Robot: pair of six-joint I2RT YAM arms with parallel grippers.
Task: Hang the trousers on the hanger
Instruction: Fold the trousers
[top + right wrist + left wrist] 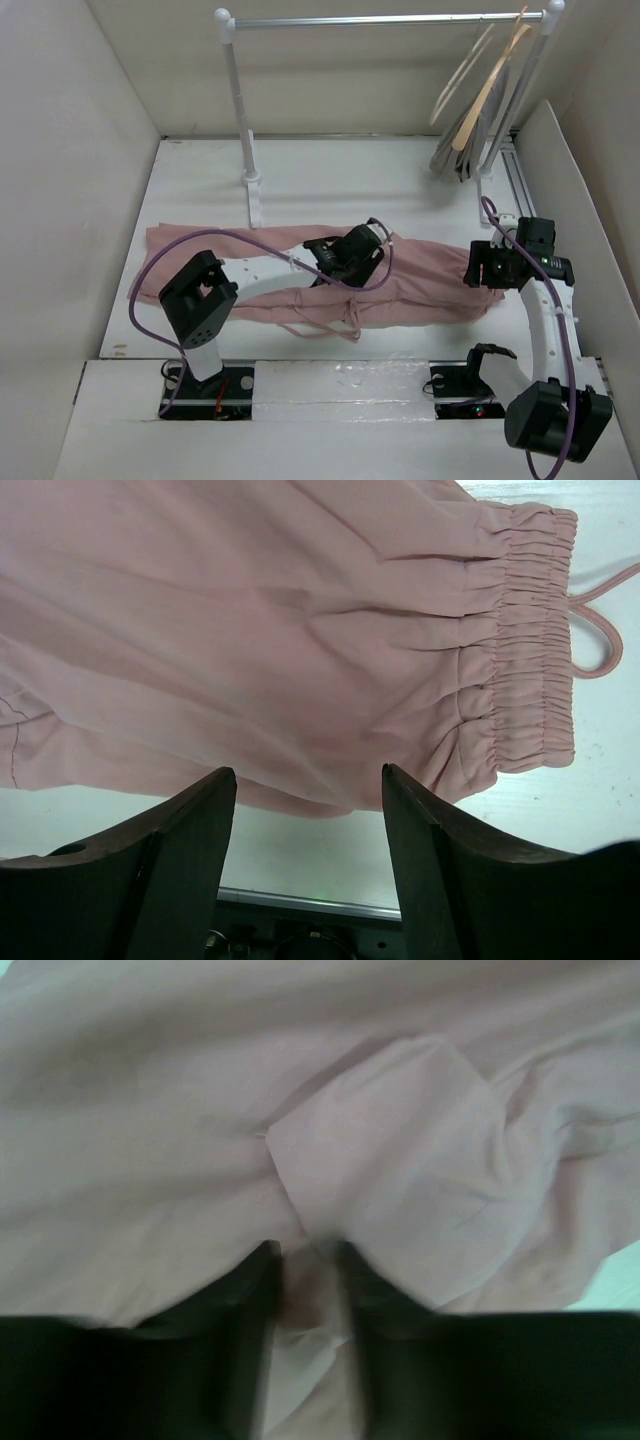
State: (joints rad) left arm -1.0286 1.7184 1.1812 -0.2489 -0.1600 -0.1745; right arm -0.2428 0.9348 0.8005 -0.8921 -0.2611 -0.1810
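Two grippers: we see both on the trousers (430, 290), lying across the table (200, 190).
Left gripper (305, 1260): fold between fingers; clamped or not, we cannot tell.
Right gripper (308, 780): spread, beside waistband (520, 640).

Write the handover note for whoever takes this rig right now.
Left gripper: jaws narrow, with a fold from the middle of the trousers between them; whether it is pinched or not, we cannot tell.
Right gripper: open and empty, over the fabric edge beside the waistband.
Trousers: lying spread across the table.
Hanger: hanging on the rail, far right, not held.
Done: nothing hung yet.
Left: lift the trousers, fetch the hanger, drape them over its crossbar.
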